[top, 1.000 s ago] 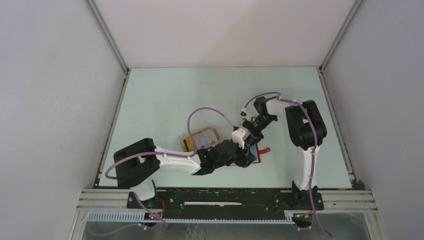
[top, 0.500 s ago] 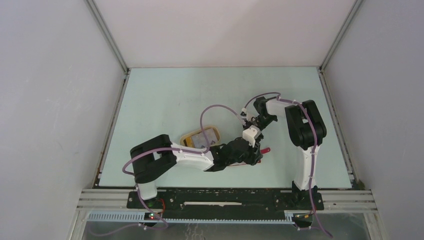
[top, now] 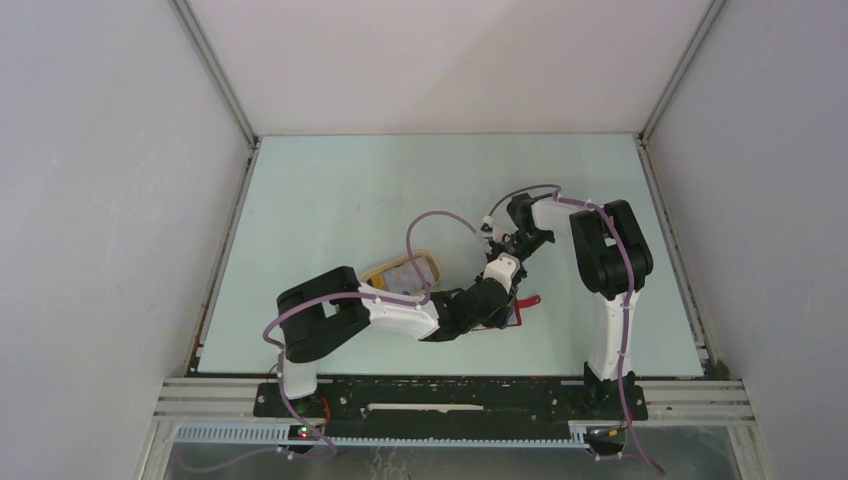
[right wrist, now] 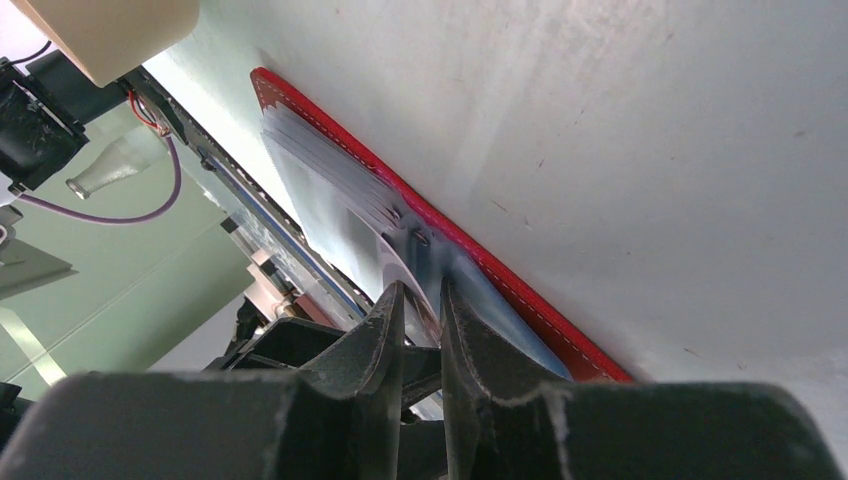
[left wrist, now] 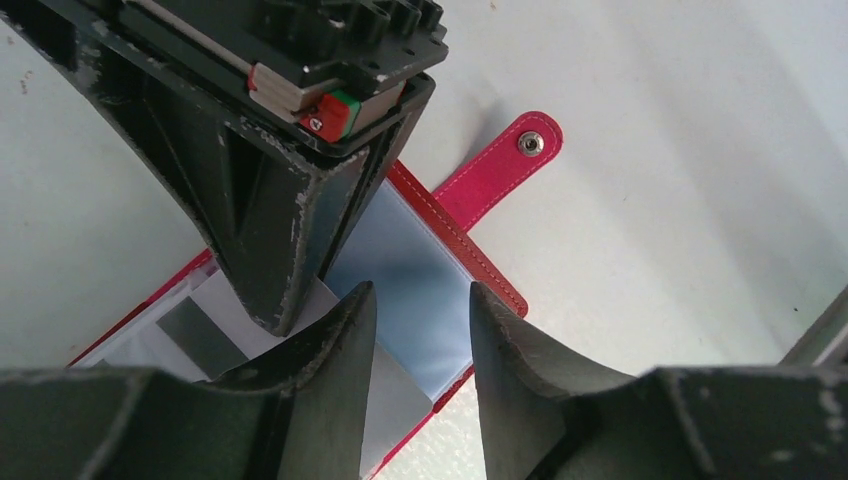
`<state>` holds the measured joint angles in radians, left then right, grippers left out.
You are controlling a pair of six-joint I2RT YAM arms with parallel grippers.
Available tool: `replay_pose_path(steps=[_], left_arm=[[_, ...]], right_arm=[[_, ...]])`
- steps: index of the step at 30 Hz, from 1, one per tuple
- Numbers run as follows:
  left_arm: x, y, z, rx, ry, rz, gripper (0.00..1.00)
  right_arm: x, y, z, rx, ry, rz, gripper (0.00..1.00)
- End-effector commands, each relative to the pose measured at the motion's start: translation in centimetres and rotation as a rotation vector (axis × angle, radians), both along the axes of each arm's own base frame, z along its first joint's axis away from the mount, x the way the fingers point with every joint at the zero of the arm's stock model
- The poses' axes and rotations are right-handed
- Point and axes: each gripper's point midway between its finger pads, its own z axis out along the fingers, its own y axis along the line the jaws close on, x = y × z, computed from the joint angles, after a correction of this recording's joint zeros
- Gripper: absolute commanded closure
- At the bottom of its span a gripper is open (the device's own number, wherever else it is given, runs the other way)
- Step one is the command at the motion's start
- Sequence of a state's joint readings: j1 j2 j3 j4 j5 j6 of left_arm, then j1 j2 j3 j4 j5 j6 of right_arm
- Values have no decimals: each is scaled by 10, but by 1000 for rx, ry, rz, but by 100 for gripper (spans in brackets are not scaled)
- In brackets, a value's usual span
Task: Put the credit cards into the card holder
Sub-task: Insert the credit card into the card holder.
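Note:
The red card holder (top: 522, 308) lies open on the table, its snap tab (left wrist: 503, 160) pointing away and its grey-blue pocket (left wrist: 420, 255) facing up. My left gripper (left wrist: 420, 290) hovers open just over that pocket. A silvery credit card (left wrist: 395, 400) lies flat below its jaws, partly under the left finger. Another card with a dark stripe (left wrist: 200, 335) lies on the holder's left half. My right gripper (right wrist: 422, 290) comes down from the far side, shut on a thin pocket leaf of the card holder (right wrist: 470, 262); from the left wrist its fingers (left wrist: 290, 270) look like one wedge.
A beige oval tray (top: 375, 275) holding more cards (top: 408, 270) sits just left of the holder, beside the left forearm. Both arms crowd the same spot. Grey walls close in the table on three sides.
The left arm has swung its elbow rightward and pushed further over the card holder. The right arm has stayed in place.

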<state>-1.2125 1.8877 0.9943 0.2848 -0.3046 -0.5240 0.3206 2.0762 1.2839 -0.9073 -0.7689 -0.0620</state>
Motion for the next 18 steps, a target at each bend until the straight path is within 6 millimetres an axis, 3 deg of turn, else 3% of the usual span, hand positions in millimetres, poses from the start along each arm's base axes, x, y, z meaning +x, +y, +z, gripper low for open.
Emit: replay_pose_path(steps=[1,11,18], left_arm=[[10,-8,15,-8,-34,66,55],[5,-15,15,36,-42,76,54],[7,-8,8,71,-34,108,54]], right_arm=[[9,-3,-13,-33,-53,16,75],[9,-1,-12,-25,-50,16,74],[8,0,-10,-13,-47,14,72]])
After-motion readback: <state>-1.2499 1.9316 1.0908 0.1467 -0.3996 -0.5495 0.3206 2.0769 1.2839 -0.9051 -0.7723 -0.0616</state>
